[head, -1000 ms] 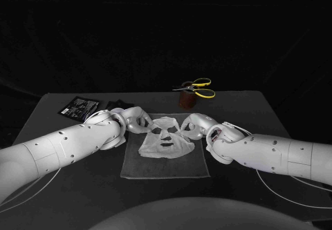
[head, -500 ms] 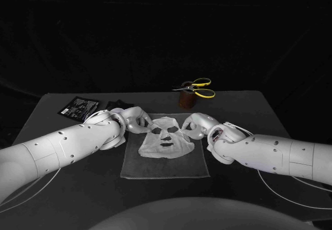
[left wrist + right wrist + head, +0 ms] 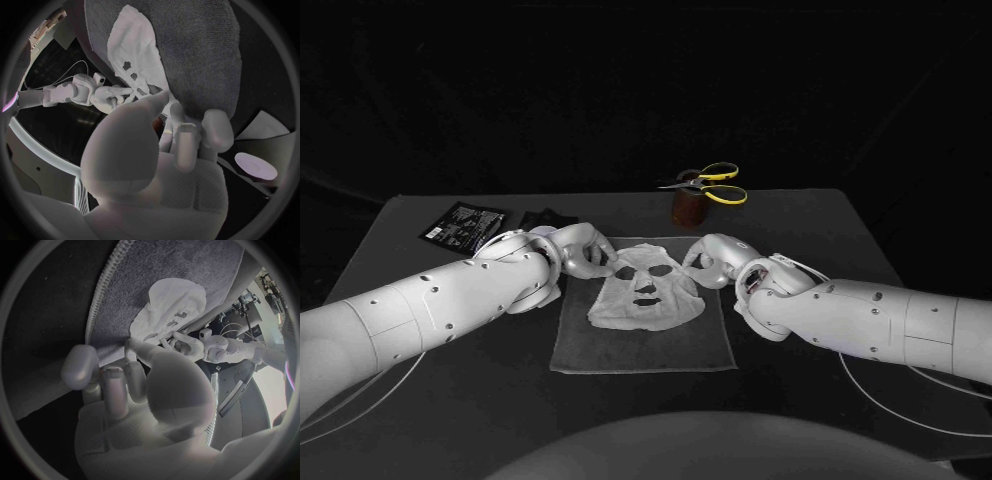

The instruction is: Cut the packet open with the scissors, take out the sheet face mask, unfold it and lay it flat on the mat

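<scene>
- Head view, as seen from above the table (image 3: 430, 400): the sheet face mask (image 3: 646, 288) lies opened out, face-shaped, on the upper half of the grey mat (image 3: 643, 345), eye and mouth holes showing.
- Its chin end points toward the robot, and the forehead edge sits near the mat's far edge.
- The left hand (image 3: 581, 252) is at the mask's upper left corner, fingers curled in close together and pinching the edge there (the left wrist view shows this pinch most plainly).
- The right hand (image 3: 708, 260) is at the upper right corner, thumb and a finger nipped on that edge, the other fingers bunched beside them.
- Both hands sit low over the far end of the mat, one at either side of the forehead.
- The black packet (image 3: 462, 222) lies at the table's far left, well apart from the mat.
- The yellow-handled scissors (image 3: 708, 183) rest on top of a small brown holder (image 3: 689, 208) beyond the mat, toward the far edge.
</scene>
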